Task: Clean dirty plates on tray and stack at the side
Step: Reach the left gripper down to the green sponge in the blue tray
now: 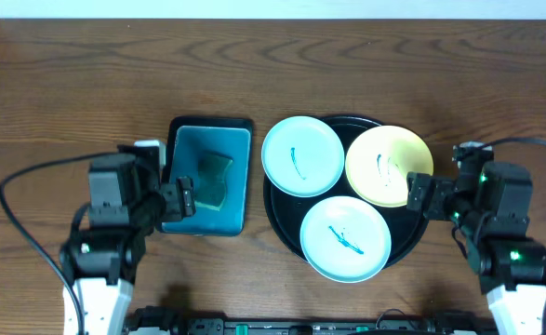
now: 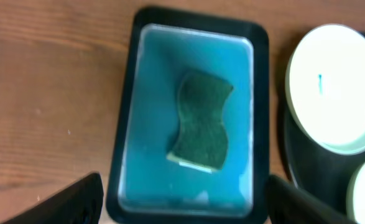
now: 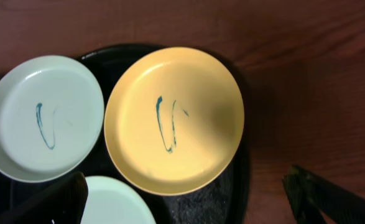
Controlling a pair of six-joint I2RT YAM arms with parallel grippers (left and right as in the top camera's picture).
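The job looks to be at its start, with fetching the sponge (image 2: 202,121) as the step in hand. The left gripper (image 1: 181,197) hangs with fingers spread wide and holding nothing. The sponge lies ahead of and between them in the teal tray (image 2: 131,124). The right gripper (image 1: 419,194) is likewise spread and empty. The yellow plate (image 3: 173,118) sits just ahead of its fingers on the black tray (image 3: 210,202), beside two scribbled mint plates (image 1: 302,155) (image 1: 345,237). Next, the left fingers probably need to drop and close across the sponge.

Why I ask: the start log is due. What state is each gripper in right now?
Left gripper: open, holding nothing.
Right gripper: open, holding nothing.
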